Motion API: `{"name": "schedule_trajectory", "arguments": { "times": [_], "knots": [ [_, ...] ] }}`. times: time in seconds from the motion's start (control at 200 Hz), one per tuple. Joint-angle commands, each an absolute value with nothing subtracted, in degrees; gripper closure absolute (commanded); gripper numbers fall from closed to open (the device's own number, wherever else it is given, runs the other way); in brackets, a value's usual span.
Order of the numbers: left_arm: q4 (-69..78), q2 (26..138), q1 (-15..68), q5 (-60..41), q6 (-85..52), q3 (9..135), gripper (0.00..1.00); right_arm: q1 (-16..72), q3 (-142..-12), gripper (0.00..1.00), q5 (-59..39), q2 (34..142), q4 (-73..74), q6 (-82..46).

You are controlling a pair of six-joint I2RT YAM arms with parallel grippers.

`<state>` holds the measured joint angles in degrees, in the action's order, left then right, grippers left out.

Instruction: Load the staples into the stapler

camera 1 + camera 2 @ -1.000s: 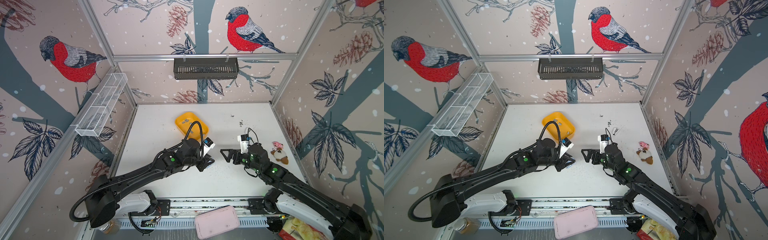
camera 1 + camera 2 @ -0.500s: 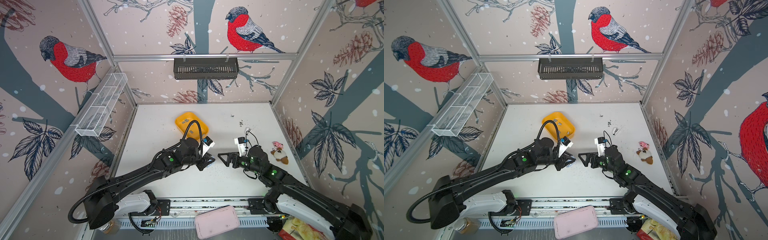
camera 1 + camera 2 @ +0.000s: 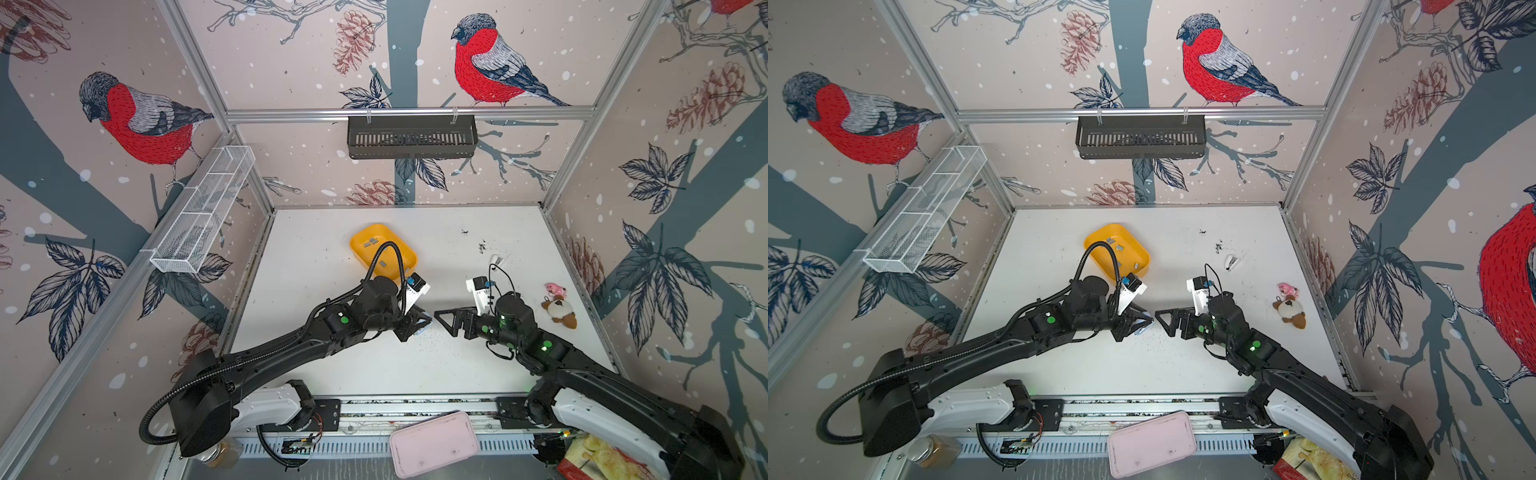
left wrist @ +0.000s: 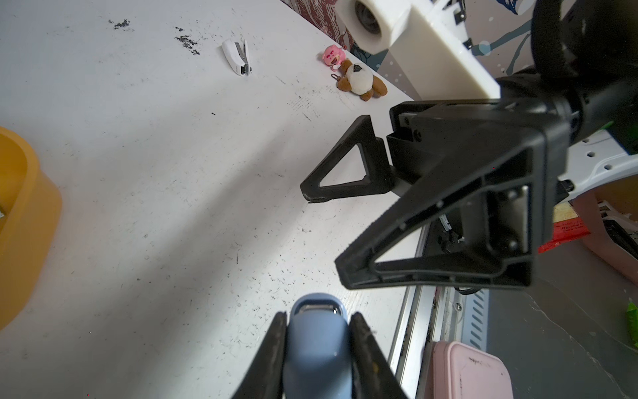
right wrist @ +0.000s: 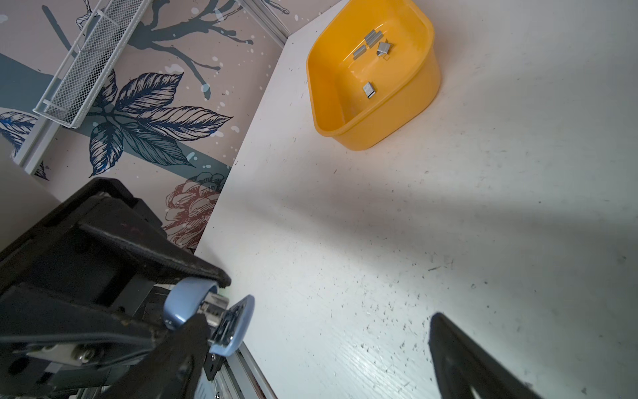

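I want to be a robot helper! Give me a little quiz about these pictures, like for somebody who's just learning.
1. True or false: the right hand is holding the blue stapler.
2. Where do the staples lie? A) in the yellow tub B) on the bare table C) in the wire basket
3. What colour is the second stapler, the one no hand holds?

Key: 1 false, the left hand grips it and the right hand is open and empty; 2 A; 3 white.
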<state>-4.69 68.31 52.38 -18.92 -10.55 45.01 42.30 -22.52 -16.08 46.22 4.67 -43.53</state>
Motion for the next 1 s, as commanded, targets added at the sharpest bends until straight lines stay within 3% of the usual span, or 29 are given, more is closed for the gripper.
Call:
{"name": "schedule_trajectory", "arguments": {
  "times": [0.0, 0.996],
  "knots": [
    [-1.24, 68.36, 52.38, -20.19, -10.02, 45.27, 0.82, 42.44, -22.84, 0.00, -17.03, 47.10, 6.77, -43.69],
    [2.54, 67.19, 52.25, -19.67, -12.03, 45.16, 0.83, 43.55, -19.95, 0.00, -16.22, 48.78, 8.97, -44.56]
  ]
}}
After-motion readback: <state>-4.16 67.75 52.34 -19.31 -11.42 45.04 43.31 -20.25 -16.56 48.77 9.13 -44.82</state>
